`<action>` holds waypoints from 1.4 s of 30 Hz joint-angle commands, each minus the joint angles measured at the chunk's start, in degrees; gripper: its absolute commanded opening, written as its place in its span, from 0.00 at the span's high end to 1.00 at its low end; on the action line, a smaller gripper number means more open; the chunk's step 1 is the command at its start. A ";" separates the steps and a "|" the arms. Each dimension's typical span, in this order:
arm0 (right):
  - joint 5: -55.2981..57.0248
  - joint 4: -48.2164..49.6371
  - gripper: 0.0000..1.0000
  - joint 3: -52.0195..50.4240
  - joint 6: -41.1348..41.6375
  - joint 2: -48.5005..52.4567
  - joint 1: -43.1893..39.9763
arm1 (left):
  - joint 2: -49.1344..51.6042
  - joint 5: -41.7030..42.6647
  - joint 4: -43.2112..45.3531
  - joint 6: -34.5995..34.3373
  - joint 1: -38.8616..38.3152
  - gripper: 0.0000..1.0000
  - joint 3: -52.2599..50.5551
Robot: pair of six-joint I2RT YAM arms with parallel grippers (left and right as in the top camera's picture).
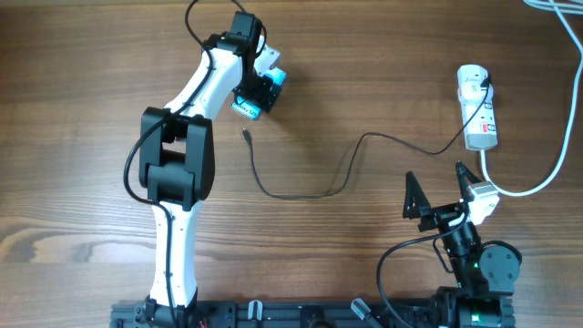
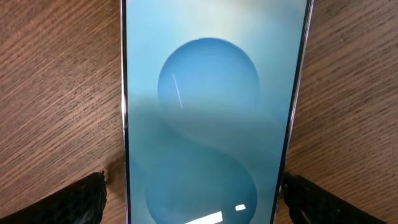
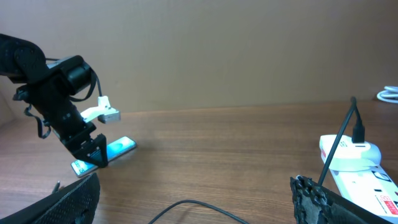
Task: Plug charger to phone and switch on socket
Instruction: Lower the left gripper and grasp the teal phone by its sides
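The phone [image 1: 247,108] lies slanted on the table at the upper left, its cyan screen facing up. My left gripper [image 1: 260,91] is open and straddles it; in the left wrist view the phone [image 2: 211,112] fills the frame, with a finger on each side of it [image 2: 193,190] and a gap on the left. The charger cable [image 1: 364,137] runs from the black plug in the socket [image 1: 478,114] across the table to its free connector [image 1: 246,134], just below the phone. My right gripper [image 1: 440,189] is open and empty, below the socket. The right wrist view shows the phone [image 3: 121,148], the cable [image 3: 199,204] and the socket [image 3: 354,163].
A thick white cord [image 1: 556,173] loops from the socket to the right edge and up to the top right corner. The rest is bare wooden tabletop [image 1: 364,55]. A brown wall backs the table in the right wrist view [image 3: 249,50].
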 commanded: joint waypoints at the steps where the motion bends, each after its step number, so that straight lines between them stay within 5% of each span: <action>1: -0.07 0.13 0.00 -0.09 0.09 -0.61 0.09 | 3.15 -3.17 -1.29 1.01 -0.76 0.04 -0.24; 26: -0.07 0.13 0.00 -0.09 0.09 -0.61 0.09 | 6.36 -0.26 -6.64 0.28 -1.07 0.07 -0.24; 34: -0.07 0.13 0.00 -0.09 0.09 -0.61 0.09 | 7.54 -0.33 -6.51 -0.22 -1.07 0.14 -0.24; 42: -0.07 0.13 0.00 -0.09 0.09 -0.61 0.09 | 9.68 -1.07 -4.46 -5.11 -1.07 0.17 -0.24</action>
